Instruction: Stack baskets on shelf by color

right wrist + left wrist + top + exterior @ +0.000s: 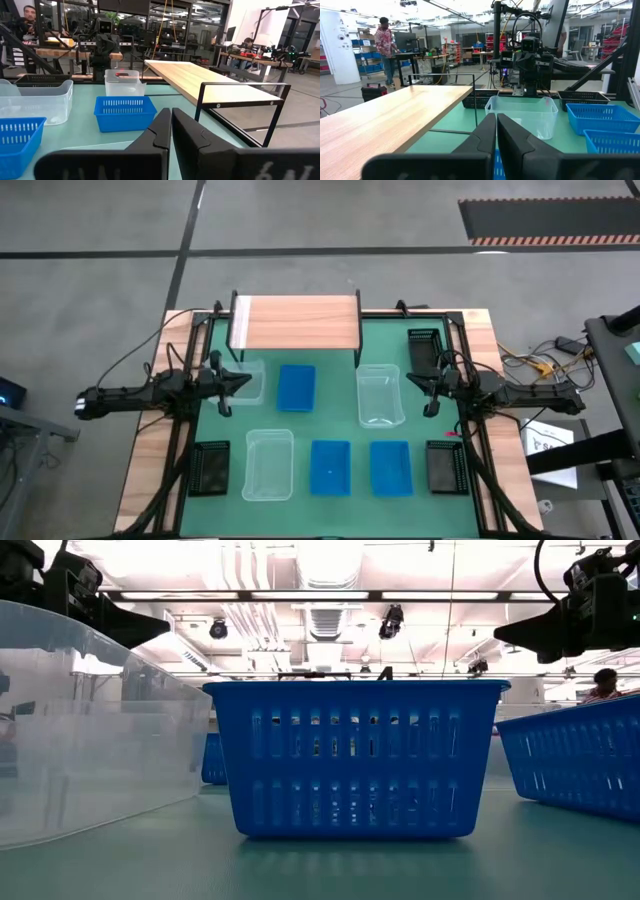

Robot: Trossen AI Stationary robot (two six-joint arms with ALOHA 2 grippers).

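Observation:
The shelf [295, 322], a light wood plank on thin black legs, stands at the table's far middle with nothing on it. Nine baskets rest on the green mat on their bottoms. Near the shelf are a clear one [250, 383], a blue one [296, 387], a clear one [380, 395] and a black one [424, 350]. Along the near edge sit black [210, 468], clear [268, 465], blue [330, 467], blue [390, 467] and black [445, 467]. My left gripper [242, 380] is shut above the far-left clear basket. My right gripper [412, 378] is shut beside the right clear basket.
Both arms reach in level from the table's left and right sides, above basket height. The low view shows the near blue basket [355, 760] between a clear one [80, 730] and another blue one [580, 760]. People stand in the room beyond the table.

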